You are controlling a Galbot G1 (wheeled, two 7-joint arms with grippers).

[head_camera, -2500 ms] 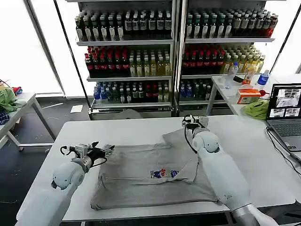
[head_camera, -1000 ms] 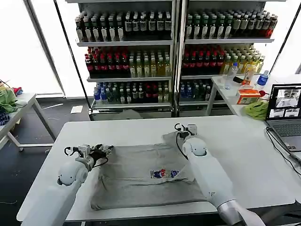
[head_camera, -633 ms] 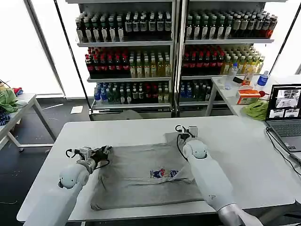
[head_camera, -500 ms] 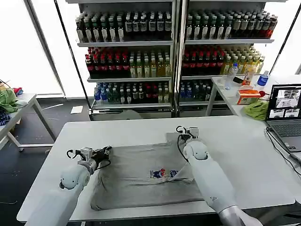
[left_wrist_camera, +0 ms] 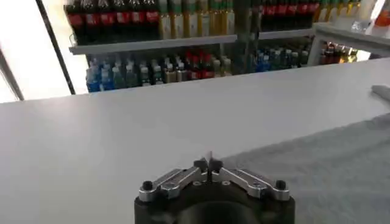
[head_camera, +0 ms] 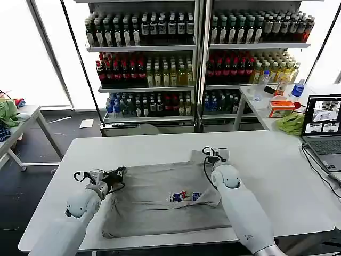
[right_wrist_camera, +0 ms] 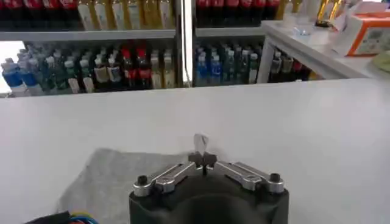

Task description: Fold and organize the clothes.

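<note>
The T-shirt [head_camera: 165,200] lies flat on the near half of the table [head_camera: 277,154], print up, its near side already folded in over the body and its far side still spread. The left gripper [head_camera: 118,172] sits at the shirt's far-left corner with its fingers pressed together, and the right gripper [head_camera: 214,154] sits at the far-right edge, fingers likewise together; whether either has cloth pinched I cannot tell. To fold the far side well, I judge both should hold firm, lift only slightly and travel together, so the edge lands straight without dragging the finished fold.
</note>
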